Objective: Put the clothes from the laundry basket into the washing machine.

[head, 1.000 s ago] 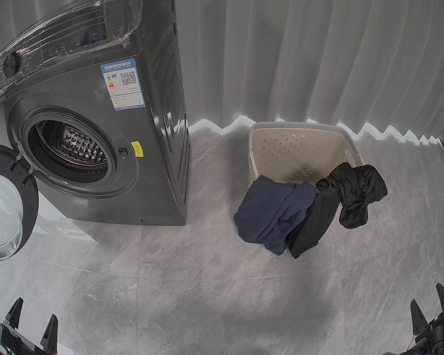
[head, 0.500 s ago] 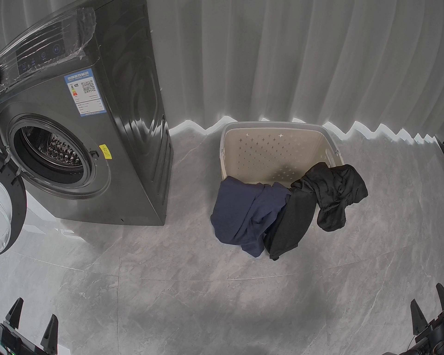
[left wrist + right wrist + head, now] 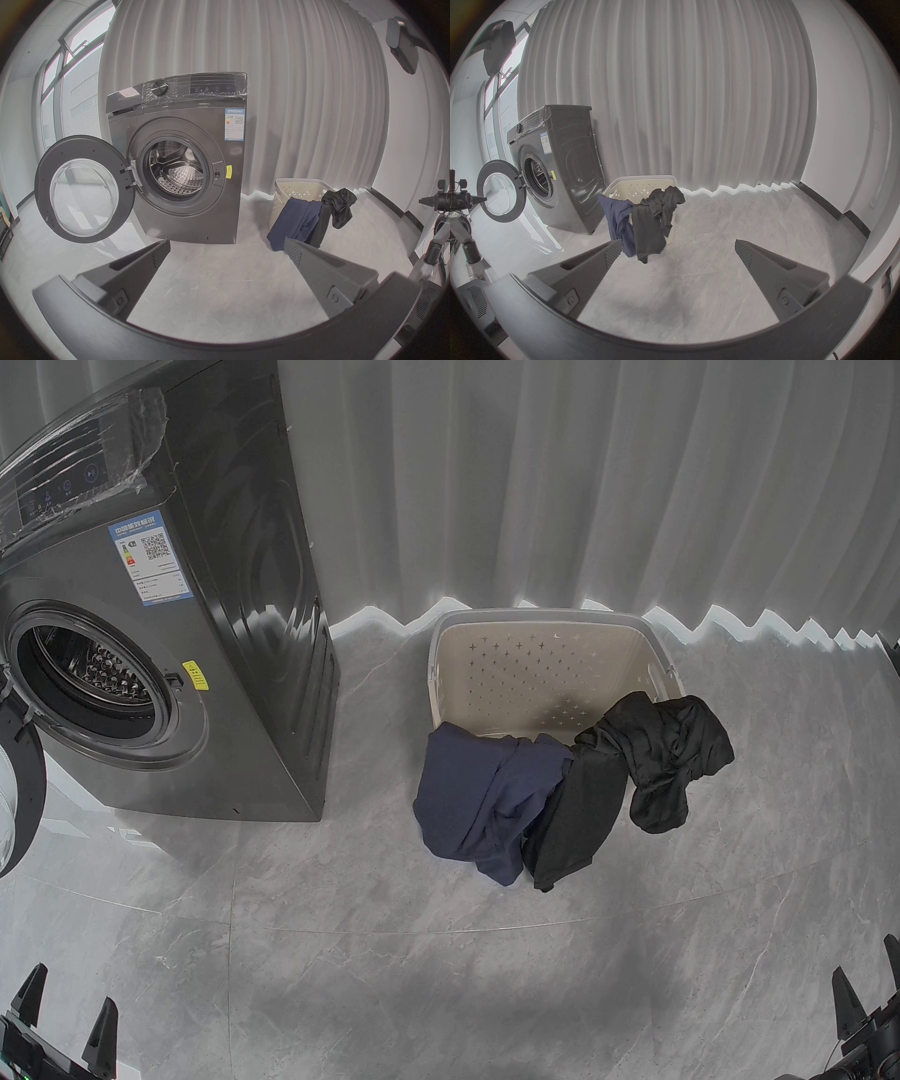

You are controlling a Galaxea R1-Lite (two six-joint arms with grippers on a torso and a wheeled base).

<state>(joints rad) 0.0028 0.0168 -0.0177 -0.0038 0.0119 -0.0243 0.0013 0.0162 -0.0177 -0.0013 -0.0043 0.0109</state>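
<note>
Directly behind laundry basket (image 3: 544, 665), pleated white curtain (image 3: 581, 482)

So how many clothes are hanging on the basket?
3, as far as I can see: a blue one draped over the basket's front edge, a dark grey one hanging beside it, a black one bunched on the corner. The two dark ones may be one piece.

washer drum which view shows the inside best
Left wrist view: it faces the open washer nearly head-on, so the drum shows clearly. Head view catches it obliquely; right wrist view, small and dark.
</note>
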